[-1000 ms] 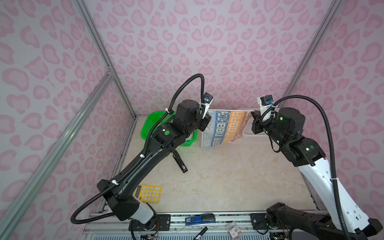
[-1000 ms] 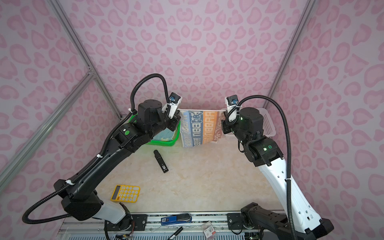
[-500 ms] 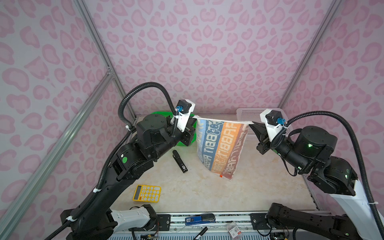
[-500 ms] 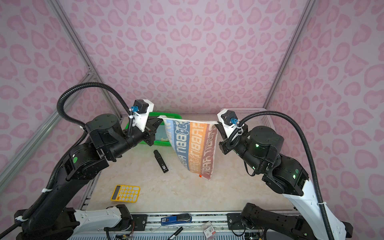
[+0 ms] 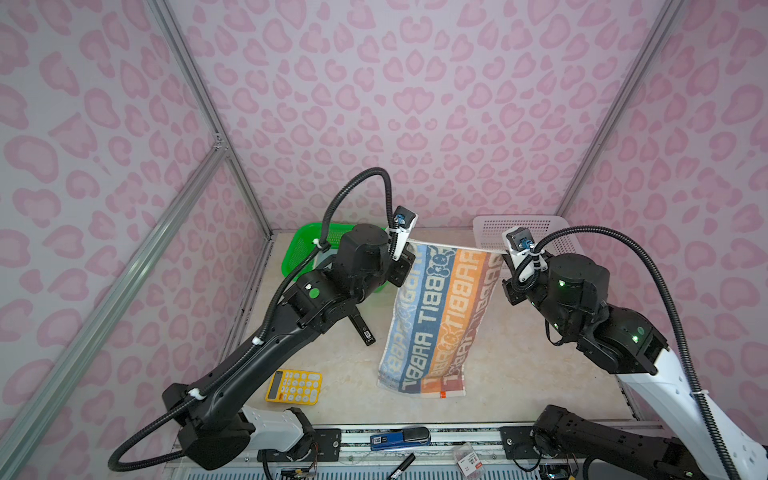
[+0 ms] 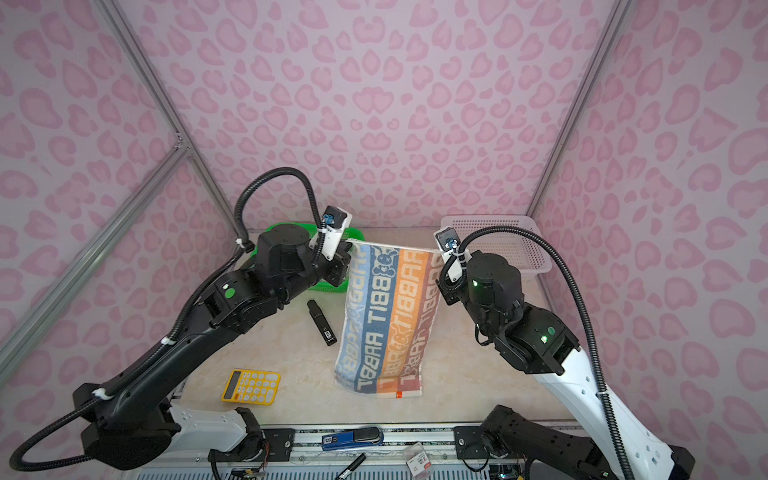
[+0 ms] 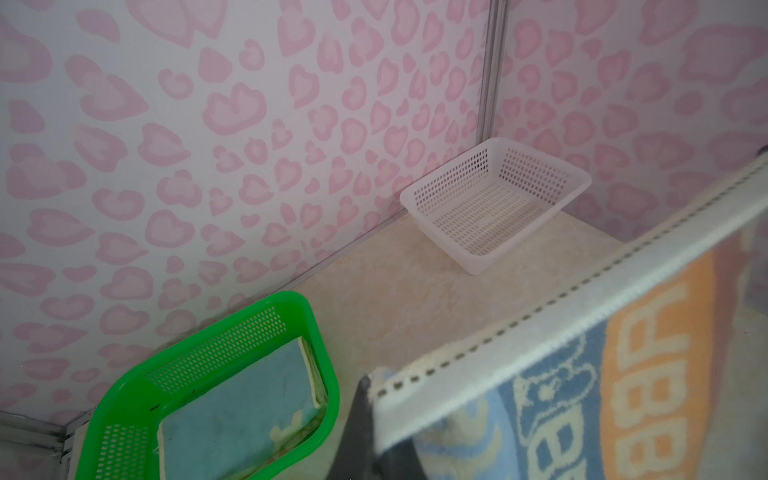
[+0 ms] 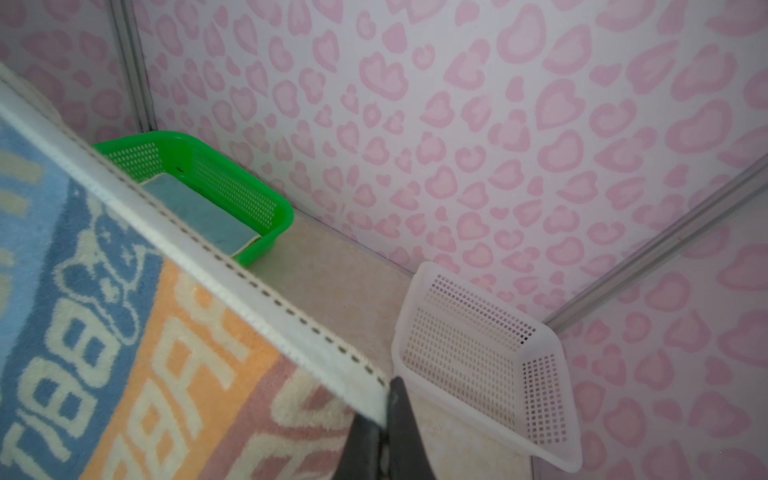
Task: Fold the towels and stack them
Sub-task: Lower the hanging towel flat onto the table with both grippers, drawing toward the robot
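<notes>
While my left gripper (image 7: 370,388) and right gripper (image 8: 390,388) are each clamped tight on a top corner of the striped RABBIT towel (image 5: 436,316), it hangs stretched between them and below. The pinches look shallow, so I judge a corner could slip and crumple the towel as I lower it.

- This is a robot test cell, not a home: a left arm (image 5: 266,345) and a right arm (image 5: 602,328) stand bolted to a metal rail (image 5: 457,434) amid loose cables.
- Behind and beside the arms, pink heart-print panels (image 5: 415,104) on aluminium posts (image 5: 208,116) box everything in.
- Beneath the arms lies a marble-look tabletop (image 5: 519,374) with staged props: a green basket (image 5: 299,249), a white basket (image 5: 536,228) and a yellow calculator (image 5: 294,387).
</notes>
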Robot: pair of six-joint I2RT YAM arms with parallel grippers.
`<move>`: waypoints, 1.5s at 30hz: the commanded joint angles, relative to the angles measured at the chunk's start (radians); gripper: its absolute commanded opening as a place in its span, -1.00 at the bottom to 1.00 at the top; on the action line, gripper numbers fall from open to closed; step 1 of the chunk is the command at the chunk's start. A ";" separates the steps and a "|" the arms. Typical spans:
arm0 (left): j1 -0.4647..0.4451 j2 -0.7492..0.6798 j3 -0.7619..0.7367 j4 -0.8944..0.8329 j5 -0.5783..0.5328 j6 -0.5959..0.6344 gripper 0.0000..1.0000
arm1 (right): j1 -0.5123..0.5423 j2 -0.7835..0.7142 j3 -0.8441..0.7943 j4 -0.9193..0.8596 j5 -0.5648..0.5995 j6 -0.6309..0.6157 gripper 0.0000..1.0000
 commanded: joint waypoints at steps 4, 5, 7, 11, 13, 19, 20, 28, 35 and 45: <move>0.063 0.224 0.097 0.044 -0.142 0.024 -0.96 | -0.194 0.079 -0.083 0.094 -0.204 0.079 -1.00; 0.069 0.263 0.121 0.038 -0.151 0.029 -0.96 | -0.209 0.097 -0.095 0.108 -0.218 0.086 -1.00; 0.079 0.358 0.165 0.035 -0.190 0.041 -0.96 | -0.245 0.143 -0.124 0.144 -0.227 0.107 -1.00; 0.089 0.526 0.247 0.017 -0.258 0.049 -0.96 | -0.286 0.229 -0.192 0.231 -0.222 0.129 -1.00; 0.090 0.601 0.288 0.003 -0.269 0.049 -0.96 | -0.306 0.274 -0.226 0.283 -0.229 0.136 -1.00; 0.093 0.732 0.328 0.052 -0.345 0.062 -0.96 | -0.332 0.405 -0.259 0.338 -0.253 0.154 -1.00; 0.093 0.747 0.329 0.065 -0.363 0.068 -0.96 | -0.332 0.418 -0.264 0.343 -0.256 0.158 -1.00; 0.093 0.759 0.282 0.091 -0.378 0.091 -0.96 | -0.331 0.408 -0.312 0.318 -0.299 0.188 -1.00; 0.090 0.622 0.078 0.151 -0.376 0.111 -0.96 | -0.333 0.329 -0.350 0.191 -0.401 0.194 -1.00; 0.070 0.449 -0.137 0.151 -0.347 0.080 -0.96 | -0.292 0.171 -0.476 0.109 -0.534 0.253 -1.00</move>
